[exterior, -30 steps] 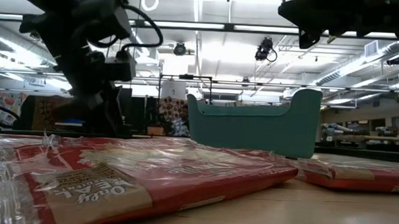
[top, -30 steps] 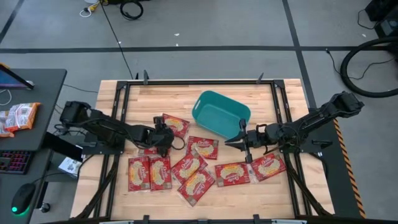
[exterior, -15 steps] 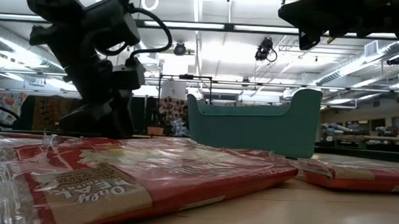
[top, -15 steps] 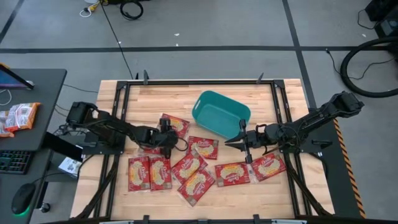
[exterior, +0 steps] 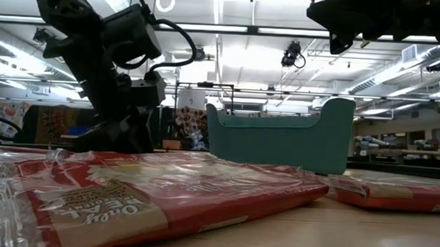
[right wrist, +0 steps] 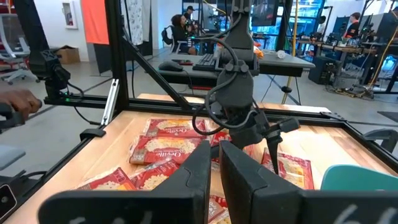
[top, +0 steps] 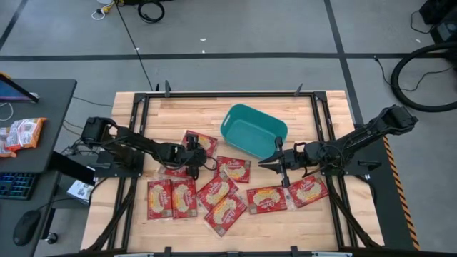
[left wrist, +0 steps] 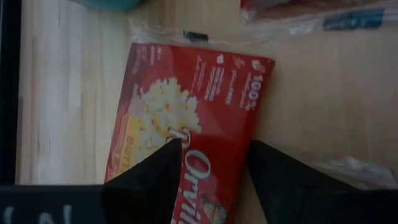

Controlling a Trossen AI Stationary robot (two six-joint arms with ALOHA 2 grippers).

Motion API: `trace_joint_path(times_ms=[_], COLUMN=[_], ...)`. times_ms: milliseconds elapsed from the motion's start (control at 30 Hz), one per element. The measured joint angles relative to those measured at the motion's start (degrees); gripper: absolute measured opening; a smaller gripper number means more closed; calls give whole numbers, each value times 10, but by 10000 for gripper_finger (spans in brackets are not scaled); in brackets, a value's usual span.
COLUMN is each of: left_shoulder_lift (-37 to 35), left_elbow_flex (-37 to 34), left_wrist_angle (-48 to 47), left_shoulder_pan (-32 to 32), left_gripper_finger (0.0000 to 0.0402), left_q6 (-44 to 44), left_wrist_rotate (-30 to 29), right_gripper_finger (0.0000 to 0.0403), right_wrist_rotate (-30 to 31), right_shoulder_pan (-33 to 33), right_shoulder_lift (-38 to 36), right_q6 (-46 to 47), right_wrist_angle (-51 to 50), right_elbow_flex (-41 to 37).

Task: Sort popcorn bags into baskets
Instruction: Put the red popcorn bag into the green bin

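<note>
Nine or so flat red popcorn bags (top: 216, 191) lie spread across the wooden bench (top: 143, 135); the teal plastic tub (top: 253, 131) holds none. Left gripper (top: 198, 163) has advanced from the left onto the bag (left wrist: 186, 143) nearest the tub, jaws spread, suggesting a pickup. Right gripper (top: 274, 163) waits nearby, jaws nearly closed.

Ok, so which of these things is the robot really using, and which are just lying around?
For the job:
- the popcorn bags
- the teal basket
- the left gripper, open over one bag
- the right gripper, near the basket

Just lying about:
- the snack packets, keyboard and mouse at the side desk
- the cables on the floor
</note>
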Motion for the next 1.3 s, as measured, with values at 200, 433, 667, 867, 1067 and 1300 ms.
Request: trace_joint_path(times_ms=[200,433,667,867,1067,1300], left_shoulder_lift=[13,14,-2,-51,-66,-67], left_elbow_flex=[-1,-1,1,77,198,318], left_wrist_angle=[14,11,0,-167,-311,-352], left_shoulder_pan=[1,10,10,9,9,9], left_gripper_finger=[156,73,17,17,16,16], left_q6=[1,-5,-36,-49,-67,-77], left_wrist_rotate=[7,37,41,73,148,286], right_gripper_finger=[41,41,41,41,41,41], right_wrist_rotate=[0,0,0,0,0,0], right_shoulder_pan=[0,0,0,0,0,0], right_shoulder_lift=[0,0,0,0,0,0], right_q6=[0,0,0,1,1,1], right_wrist_angle=[3,3,3,2,-1,-1], right_elbow_flex=[0,0,0,0,0,0])
